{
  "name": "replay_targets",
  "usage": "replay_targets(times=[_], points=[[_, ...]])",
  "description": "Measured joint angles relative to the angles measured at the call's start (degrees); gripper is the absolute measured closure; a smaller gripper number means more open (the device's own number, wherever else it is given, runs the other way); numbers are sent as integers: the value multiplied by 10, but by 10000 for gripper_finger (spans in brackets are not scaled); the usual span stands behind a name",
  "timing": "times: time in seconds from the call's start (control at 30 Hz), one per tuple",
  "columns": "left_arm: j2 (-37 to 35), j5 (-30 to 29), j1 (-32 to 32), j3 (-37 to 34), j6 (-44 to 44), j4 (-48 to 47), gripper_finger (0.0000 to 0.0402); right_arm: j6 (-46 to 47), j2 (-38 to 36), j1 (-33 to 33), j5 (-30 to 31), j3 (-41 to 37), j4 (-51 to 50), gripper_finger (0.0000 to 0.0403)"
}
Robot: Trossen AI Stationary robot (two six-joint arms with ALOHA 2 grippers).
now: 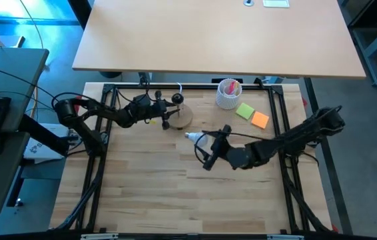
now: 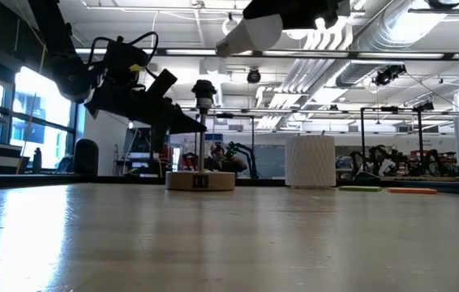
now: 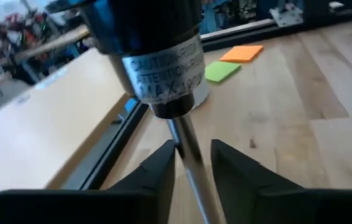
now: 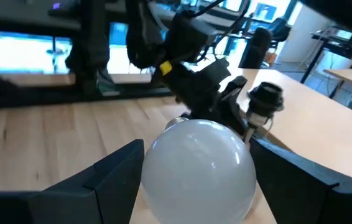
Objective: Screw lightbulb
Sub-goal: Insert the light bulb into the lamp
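White lightbulb (image 4: 199, 163) sits pinched in the right pincer (image 1: 205, 151), base pointing toward the socket (image 1: 177, 100); left pincer (image 3: 193, 163) closes around its post (image 3: 190, 163).

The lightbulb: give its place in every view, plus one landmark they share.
High view: lightbulb at table centre, at the right jaws.
Low view: top centre, held aloft.
Left wrist view: not in it.
Right wrist view: bottom centre, between the jaws.
Shared landmark: black lamp socket.
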Motion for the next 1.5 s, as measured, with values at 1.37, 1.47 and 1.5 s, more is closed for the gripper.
replay_targets(times=[1.37,1.47,1.5], points=[[-24,-43,-7,-5,-108,-73,209,191,74,31,21,331,-556,117],[-24,4,16,-5,-116,-34,167,189,74,31,21,331,-555,117],[-24,5,22,-5,-120,-26,157,189,74,31,21,331,-555,117]])
